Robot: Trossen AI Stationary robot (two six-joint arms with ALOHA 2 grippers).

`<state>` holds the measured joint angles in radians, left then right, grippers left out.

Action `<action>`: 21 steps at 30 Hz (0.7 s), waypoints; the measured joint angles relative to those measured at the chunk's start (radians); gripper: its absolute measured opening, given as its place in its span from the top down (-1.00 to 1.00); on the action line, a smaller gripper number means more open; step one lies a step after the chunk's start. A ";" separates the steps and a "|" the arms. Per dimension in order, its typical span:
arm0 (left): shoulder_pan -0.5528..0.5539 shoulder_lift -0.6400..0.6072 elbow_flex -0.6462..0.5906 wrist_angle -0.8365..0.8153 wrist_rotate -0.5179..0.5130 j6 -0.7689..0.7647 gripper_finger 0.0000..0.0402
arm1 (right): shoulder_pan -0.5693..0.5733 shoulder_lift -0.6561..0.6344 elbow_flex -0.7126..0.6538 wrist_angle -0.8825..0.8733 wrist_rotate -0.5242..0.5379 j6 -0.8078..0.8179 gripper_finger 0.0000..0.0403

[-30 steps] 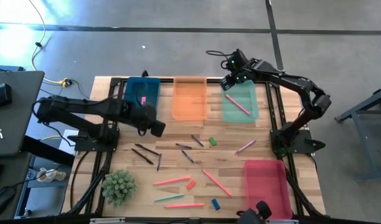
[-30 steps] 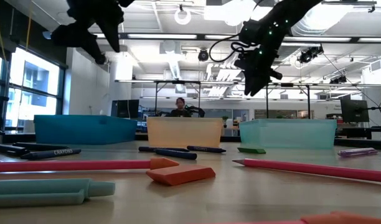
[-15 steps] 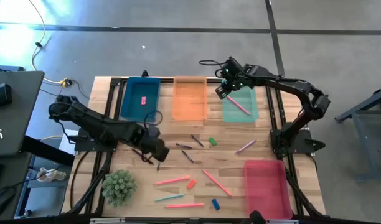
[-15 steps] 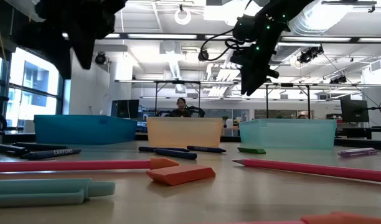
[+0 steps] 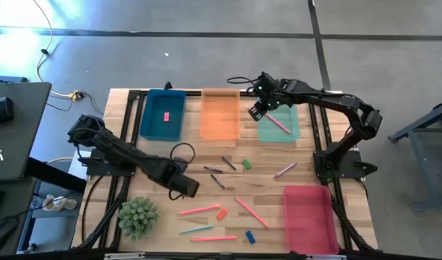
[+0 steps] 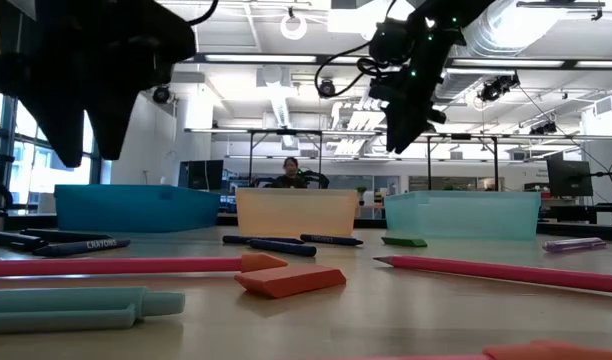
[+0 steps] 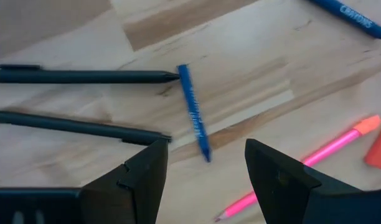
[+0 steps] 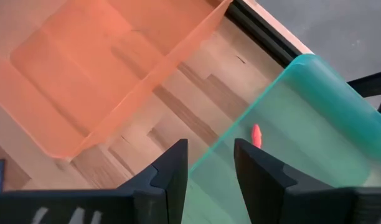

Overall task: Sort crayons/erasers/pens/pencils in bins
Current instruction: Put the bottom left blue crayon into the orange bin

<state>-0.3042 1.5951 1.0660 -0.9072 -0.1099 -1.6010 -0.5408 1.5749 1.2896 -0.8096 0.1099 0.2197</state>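
Observation:
My left gripper [image 5: 188,189] [image 7: 206,168] hangs open, pointing down, over a blue crayon [image 7: 193,112] and beside two black pens [image 7: 84,76] lying flat on the wood; nothing is between its fingers. My right gripper [image 5: 256,112] [image 8: 210,165] is open and empty, high over the gap between the orange bin [image 5: 220,113] and the green-teal bin [image 5: 280,119], which holds a pink pencil [image 5: 276,121]. The blue-teal bin [image 5: 163,114] holds a pink eraser [image 5: 165,115]. The red-pink bin [image 5: 308,217] stands near right.
Loose on the table lie more crayons [image 5: 228,163], a green eraser [image 5: 246,165], a lilac stick [image 5: 284,170], pink pencils [image 5: 199,210], a light blue pencil [image 5: 196,230], and orange [image 5: 221,214] and blue [image 5: 250,236] erasers. A small plant [image 5: 138,217] stands near left.
My left gripper has swung from beside the blue-teal bin toward the table's near edge and gone down over the pens and crayon, staying open. My right gripper has drifted left from above the green-teal bin toward the gap beside the orange bin.

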 joint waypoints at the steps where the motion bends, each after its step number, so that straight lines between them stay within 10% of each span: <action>1: 0.000 0.008 0.000 0.006 0.000 -0.004 -0.01 | 0.002 0.000 0.000 -0.004 0.005 -0.001 0.39; 21: 0.001 0.205 0.000 0.105 0.023 -0.021 -0.01 | 0.014 0.000 -0.001 -0.032 0.009 -0.003 0.39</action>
<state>-0.3037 1.7997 1.0664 -0.8024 -0.0866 -1.6224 -0.5270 1.5749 1.2884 -0.8417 0.1184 0.2165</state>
